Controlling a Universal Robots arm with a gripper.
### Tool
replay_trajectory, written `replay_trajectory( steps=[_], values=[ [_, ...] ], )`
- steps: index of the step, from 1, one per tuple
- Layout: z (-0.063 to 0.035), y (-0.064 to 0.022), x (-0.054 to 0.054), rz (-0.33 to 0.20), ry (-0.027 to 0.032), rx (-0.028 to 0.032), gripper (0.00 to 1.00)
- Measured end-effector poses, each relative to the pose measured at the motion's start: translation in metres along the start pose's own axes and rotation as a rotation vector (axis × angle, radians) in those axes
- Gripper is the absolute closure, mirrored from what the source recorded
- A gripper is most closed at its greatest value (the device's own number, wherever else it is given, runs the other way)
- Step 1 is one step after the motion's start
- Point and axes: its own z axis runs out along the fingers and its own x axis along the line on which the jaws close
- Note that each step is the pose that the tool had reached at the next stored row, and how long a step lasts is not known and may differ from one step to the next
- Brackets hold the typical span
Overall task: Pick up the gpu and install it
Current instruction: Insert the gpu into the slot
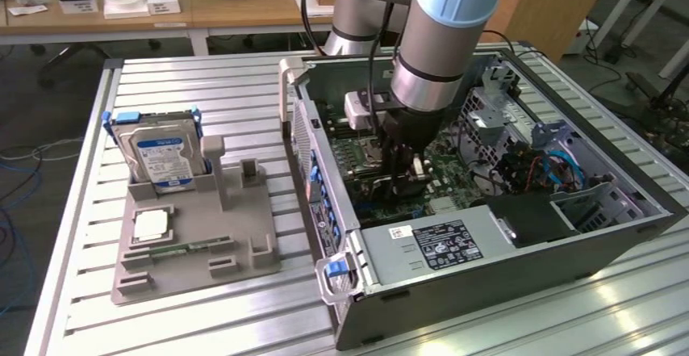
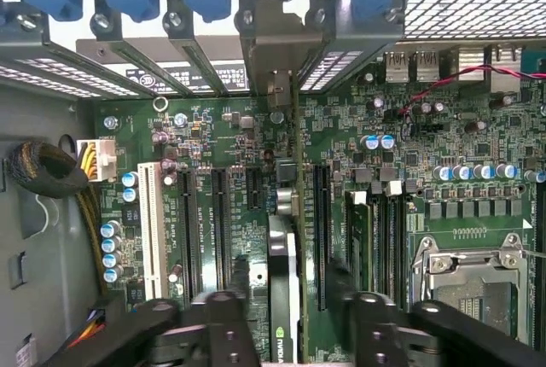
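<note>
You get even, bright room light in the exterior view; the ribbed tabletop (image 1: 215, 77) throws white glare near its front edge, and the case (image 1: 485, 259) interior sits in the arm's (image 1: 436, 41) shadow. In the wrist view the motherboard (image 2: 358, 154) is sharp, while the fingers (image 2: 213, 324) close to the lens look soft and dark.

One gpu (image 2: 284, 282), one hard drive (image 1: 164, 156) (blue-labelled)
</note>
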Motion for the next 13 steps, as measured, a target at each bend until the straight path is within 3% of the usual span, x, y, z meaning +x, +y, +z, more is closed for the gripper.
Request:
replay_trajectory(
  steps=[3, 5, 9, 13],
  values=[
    [0.0, 0.0, 0.0, 0.0, -0.0001, 0.0, 0.42],
    [-0.0006, 0.0, 0.0, 0.0, -0.0009, -0.0001, 0.42],
    [-0.006, 0.0001, 0.0, -0.002, -0.0162, 0.0026, 0.42],
    [-0.0142, 0.0001, 0.0, -0.004, -0.0255, 0.0043, 0.42]
  ],
)
